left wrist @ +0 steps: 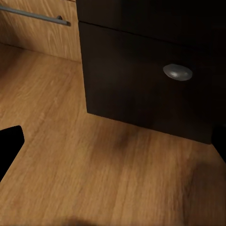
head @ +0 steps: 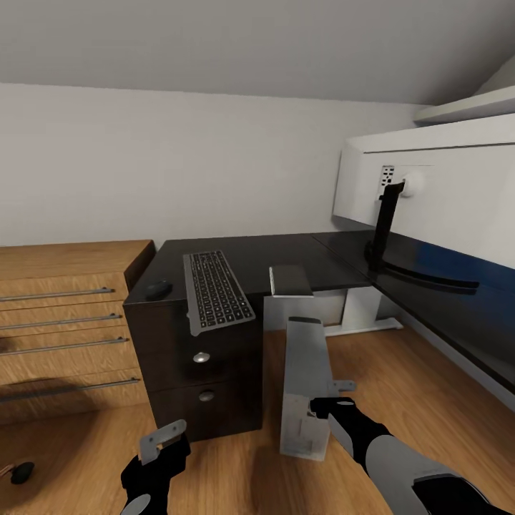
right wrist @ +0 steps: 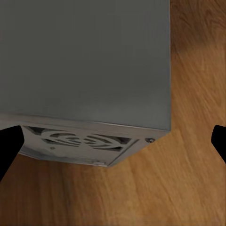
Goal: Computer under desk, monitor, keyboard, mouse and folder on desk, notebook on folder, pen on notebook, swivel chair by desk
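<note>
The light grey computer (head: 306, 383) stands upright on the wood floor in front of the black desk (head: 286, 254). My right gripper (head: 333, 402) is open beside its near top corner; in the right wrist view the computer (right wrist: 89, 61) lies between the spread fingertips (right wrist: 9, 146). Low in front of the dark drawers, my left gripper (head: 163, 438) is open and empty. The keyboard (head: 214, 290) overhangs the desk's front edge, with the mouse (head: 159, 289) to its left and the notebook (head: 290, 280) to its right. The monitor (head: 436, 193) shows its white back. Folder and pen are out of view.
A light wood cabinet (head: 64, 322) with metal handles adjoins the desk's left side. Two desk drawers with silver knobs (head: 202, 357) face me, one knob (left wrist: 177, 72) close to the left gripper. A black caster (head: 21, 472) sits at the floor's left edge.
</note>
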You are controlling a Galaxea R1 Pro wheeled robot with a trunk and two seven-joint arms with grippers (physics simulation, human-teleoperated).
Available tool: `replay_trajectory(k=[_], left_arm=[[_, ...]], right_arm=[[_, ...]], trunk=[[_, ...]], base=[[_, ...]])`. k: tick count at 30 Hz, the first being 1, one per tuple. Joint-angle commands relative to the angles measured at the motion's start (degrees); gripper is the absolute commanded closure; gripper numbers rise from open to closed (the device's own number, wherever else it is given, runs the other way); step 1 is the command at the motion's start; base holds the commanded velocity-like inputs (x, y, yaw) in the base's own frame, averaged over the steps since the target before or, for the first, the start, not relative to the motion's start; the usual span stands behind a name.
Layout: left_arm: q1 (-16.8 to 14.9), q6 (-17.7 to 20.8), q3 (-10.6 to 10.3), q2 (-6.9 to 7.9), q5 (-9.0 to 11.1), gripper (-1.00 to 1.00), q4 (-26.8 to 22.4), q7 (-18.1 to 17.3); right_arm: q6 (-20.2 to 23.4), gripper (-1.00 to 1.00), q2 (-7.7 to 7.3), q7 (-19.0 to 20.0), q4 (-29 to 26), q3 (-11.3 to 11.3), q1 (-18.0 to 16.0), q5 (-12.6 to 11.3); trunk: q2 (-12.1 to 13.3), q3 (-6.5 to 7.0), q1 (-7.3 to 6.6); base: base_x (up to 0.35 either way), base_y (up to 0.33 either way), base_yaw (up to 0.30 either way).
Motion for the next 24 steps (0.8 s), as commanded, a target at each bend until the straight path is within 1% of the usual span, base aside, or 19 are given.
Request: replay_trajectory(k=[1, 24], left_arm=[[0.0, 0.3, -0.1, 0.04, 0.2, -1.00, -0.1, 0.3], [0.0, 0.3, 0.0, 0.04, 0.2, -1.00, -0.1, 0.3]], right_arm=[[0.4, -1.00, -0.01, -0.3, -0.1, 0.5, 0.0, -0.4], [0.4, -1.00, -0.01, -0.3, -0.1, 0.6, 0.0, -0.1]], trunk=[[0.0, -0.27, 0.02], [-0.3, -5.36, 0.61]], base=[[0.000, 0.000, 0.000], [0.000, 0.000, 0.000]])
